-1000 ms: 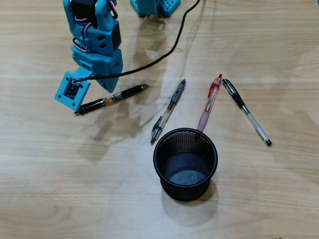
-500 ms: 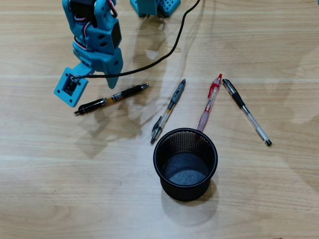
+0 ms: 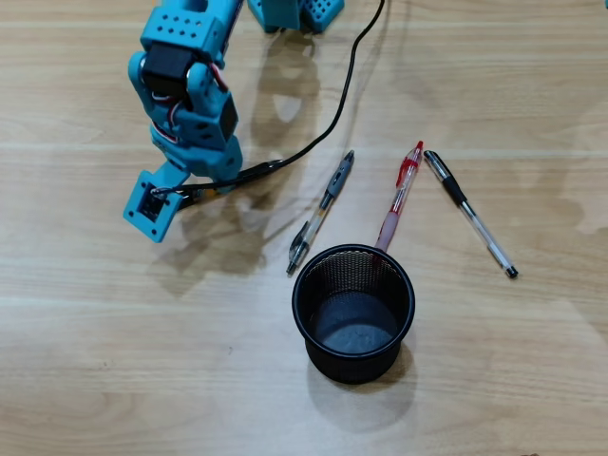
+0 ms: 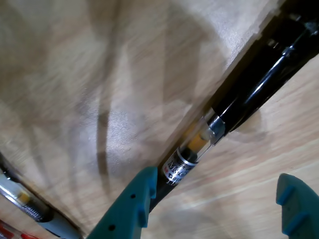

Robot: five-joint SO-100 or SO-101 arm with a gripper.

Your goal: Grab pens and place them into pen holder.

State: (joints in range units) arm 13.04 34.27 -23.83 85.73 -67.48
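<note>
My gripper (image 3: 211,182) hangs low over the black pen with the yellowish band (image 3: 258,171), which the arm mostly covers in the overhead view. In the wrist view that pen (image 4: 239,99) runs diagonally and passes just beside the left fingertip (image 4: 142,191). The right fingertip (image 4: 294,204) stands far off, with bare wood between; my gripper (image 4: 217,199) is open. The grey-clear pen (image 3: 323,207), the red-clear pen (image 3: 399,195) and the black-and-clear pen (image 3: 470,214) lie on the table. The black mesh pen holder (image 3: 298,296) stands upright and holds nothing.
A black cable (image 3: 344,81) runs from the arm off the top edge, to the right of the blue base (image 3: 294,11). The wrist camera housing (image 3: 152,204) sticks out to the left of the arm. The grey-clear pen (image 4: 22,201) shows at the wrist view's lower left.
The arm has swung right and down over the black pen with the yellowish band, hiding most of it. The pens and the holder have not moved.
</note>
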